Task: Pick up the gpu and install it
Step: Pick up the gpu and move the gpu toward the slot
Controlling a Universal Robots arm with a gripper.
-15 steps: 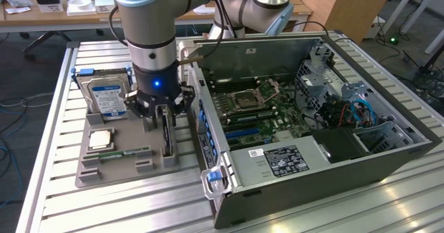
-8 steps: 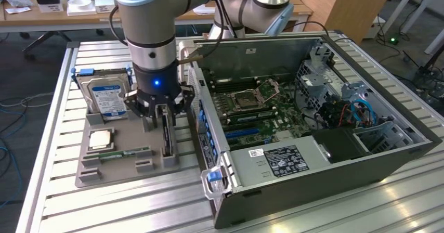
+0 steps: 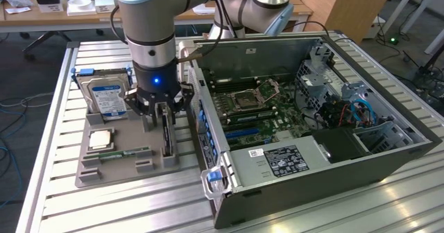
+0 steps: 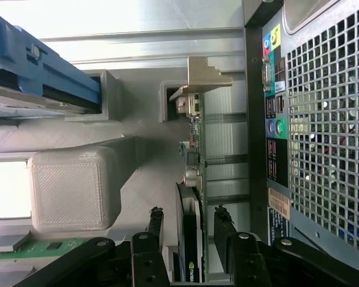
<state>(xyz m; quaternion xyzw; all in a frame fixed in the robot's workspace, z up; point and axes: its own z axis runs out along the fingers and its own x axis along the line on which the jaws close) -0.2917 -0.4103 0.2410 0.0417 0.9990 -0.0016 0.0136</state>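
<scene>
Tray (image 3: 90, 178) on the worktop (image 3: 125, 207) at the exterior view's left, hard drive (image 3: 107, 99) upright at its far end, memory stick (image 3: 125, 153) flat nearer the front. Further right, arm (image 3: 154, 25) plumb vertical, wrist pointing straight down. Hand (image 3: 165, 119) open, straddling the gpu (image 3: 167, 139) set on edge in the tray's slot nearest the case: one finger (image 4: 156, 230) either side, narrow gaps showing, nothing gripped. Rightmost, open computer case (image 3: 388, 155), just beside the tray.

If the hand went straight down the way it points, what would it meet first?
Probably the gpu: the open hand points down with a finger on each side of the upright card, so the card's top edge comes first, unless the fingers reach the gray tray sooner; depth is unclear.
</scene>
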